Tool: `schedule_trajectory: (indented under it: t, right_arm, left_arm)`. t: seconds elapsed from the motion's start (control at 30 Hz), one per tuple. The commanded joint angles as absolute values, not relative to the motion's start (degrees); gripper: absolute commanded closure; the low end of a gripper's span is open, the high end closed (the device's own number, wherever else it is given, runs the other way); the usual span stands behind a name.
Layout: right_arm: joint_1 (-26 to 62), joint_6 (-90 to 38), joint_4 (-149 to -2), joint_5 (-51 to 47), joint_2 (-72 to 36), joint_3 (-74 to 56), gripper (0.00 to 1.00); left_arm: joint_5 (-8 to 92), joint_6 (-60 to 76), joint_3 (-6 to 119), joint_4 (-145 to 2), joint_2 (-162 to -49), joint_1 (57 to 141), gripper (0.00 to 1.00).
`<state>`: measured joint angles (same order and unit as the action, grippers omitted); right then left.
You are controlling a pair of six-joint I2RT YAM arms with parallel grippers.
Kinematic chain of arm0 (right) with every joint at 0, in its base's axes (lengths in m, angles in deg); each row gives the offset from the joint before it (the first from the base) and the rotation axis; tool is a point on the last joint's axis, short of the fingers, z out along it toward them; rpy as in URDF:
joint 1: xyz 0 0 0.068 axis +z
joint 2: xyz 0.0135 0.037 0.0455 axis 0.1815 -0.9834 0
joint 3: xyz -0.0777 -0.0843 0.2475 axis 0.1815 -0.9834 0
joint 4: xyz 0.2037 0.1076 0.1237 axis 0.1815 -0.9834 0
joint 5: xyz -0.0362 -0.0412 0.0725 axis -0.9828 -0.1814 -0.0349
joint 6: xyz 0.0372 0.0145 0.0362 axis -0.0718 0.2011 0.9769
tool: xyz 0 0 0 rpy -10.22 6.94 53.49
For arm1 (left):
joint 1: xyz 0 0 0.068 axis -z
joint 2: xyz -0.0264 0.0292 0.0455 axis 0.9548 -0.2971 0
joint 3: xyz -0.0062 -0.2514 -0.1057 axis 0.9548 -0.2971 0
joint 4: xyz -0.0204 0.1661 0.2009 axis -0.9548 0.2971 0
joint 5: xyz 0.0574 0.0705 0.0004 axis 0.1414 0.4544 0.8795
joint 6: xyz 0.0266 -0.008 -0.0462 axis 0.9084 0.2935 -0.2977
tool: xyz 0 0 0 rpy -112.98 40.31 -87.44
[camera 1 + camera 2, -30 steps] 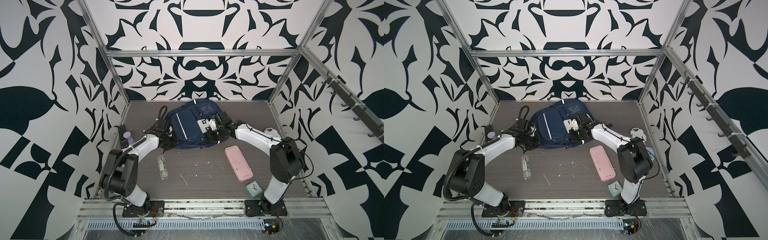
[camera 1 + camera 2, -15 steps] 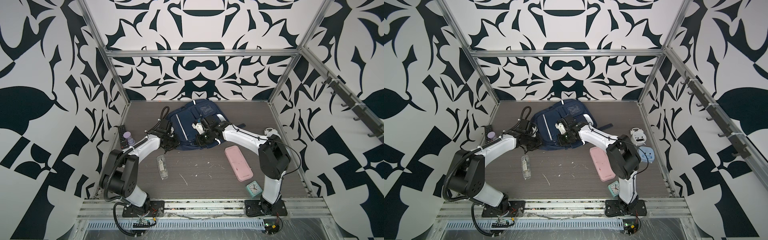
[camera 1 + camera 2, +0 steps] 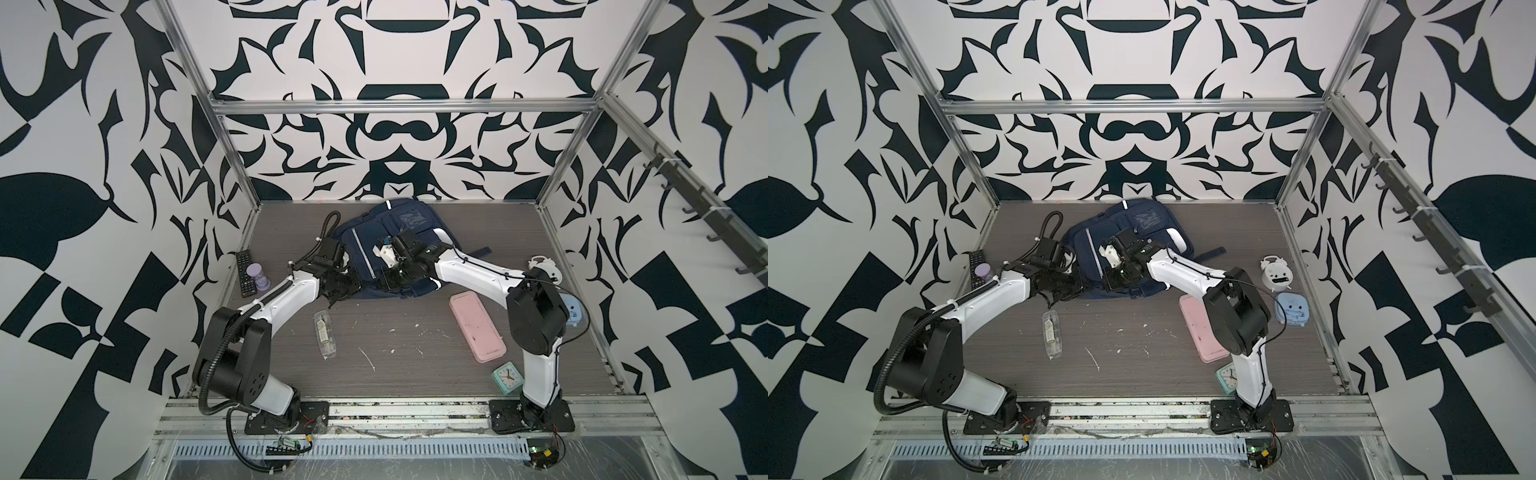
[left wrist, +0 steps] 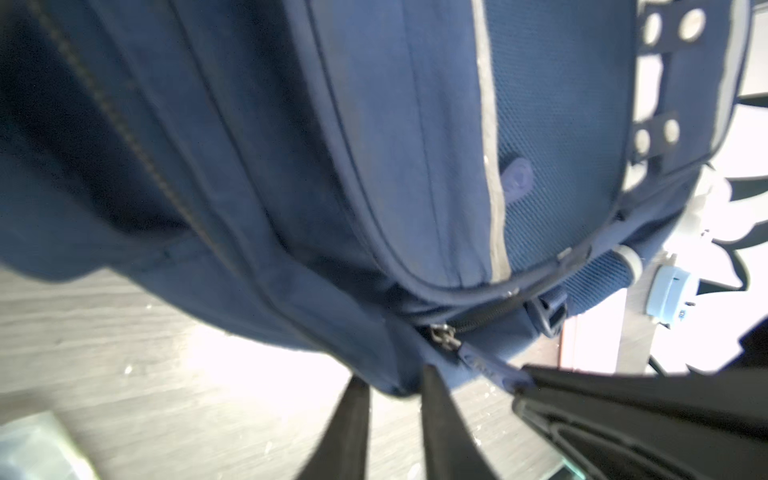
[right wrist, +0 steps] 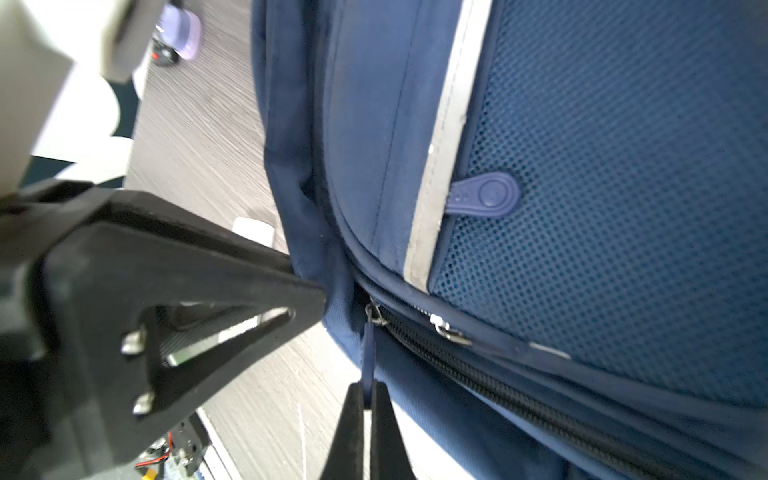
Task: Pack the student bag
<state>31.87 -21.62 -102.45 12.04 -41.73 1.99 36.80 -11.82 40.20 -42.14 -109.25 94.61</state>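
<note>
— How far is the packing?

— At the very beginning, I judge. Nothing that I can see is inside. Far out to the left of my left claw lie a remote control and a lilac timer. Behind it, toward my base, lies a clear plastic case.

— And this claw?

— Its fingers stand narrowly apart and hold nothing. The lower corner of the student bag is just at their tips.

— Where is the bag exactly?

— Flat on the table, directly ahead of both claws, its zipper edge turned to me.

— And the other one?

— My right claw is pinched tight on the blue zipper pull, just beside the left one. The zipper past the slider looks closed, so opening comes first. Behind this claw and to its right wait a pink pencil case and a mint alarm clock. Further out to its right are a white alarm clock and a pale blue case.
</note>
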Motion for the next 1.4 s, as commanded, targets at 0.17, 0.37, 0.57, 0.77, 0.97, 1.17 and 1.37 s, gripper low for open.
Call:
schedule_trajectory:
  t: [0.17,0.37,0.57,0.77,0.97,1.17,1.37]
  right_arm:
    - [28.0,-20.9,-98.2,15.0,-33.1,-3.4,1.0]
    - [26.2,-20.1,-97.1,15.2,-29.4,-6.7,1.0]
    - [24.4,-19.2,-96.5,15.4,-26.1,-7.5,1.0]
    - [23.5,-19.1,-96.8,16.0,-24.5,-7.0,1.0]
    - [23.5,-20.0,-98.4,16.2,-24.4,-7.0,1.0]
    - [23.3,-20.3,-98.5,16.1,-23.2,-8.1,1.0]
    - [23.3,-20.2,-98.8,16.4,-23.1,-8.6,1.0]
  left_arm:
    - [39.0,-7.0,48.6,-34.6,-105.7,93.8,0.63]
    - [38.6,-6.1,53.3,-34.7,-110.3,93.5,0.63]
    - [34.3,-7.7,54.5,-36.8,-114.9,93.5,0.63]
    - [31.9,-9.9,54.4,-39.2,-116.6,93.5,0.62]
    - [31.5,-11.1,55.9,-40.7,-118.4,93.5,0.62]
    - [31.9,-11.2,57.7,-41.4,-121.0,93.6,0.63]
    - [32.6,-12.3,60.0,-42.6,-121.6,94.7,0.87]
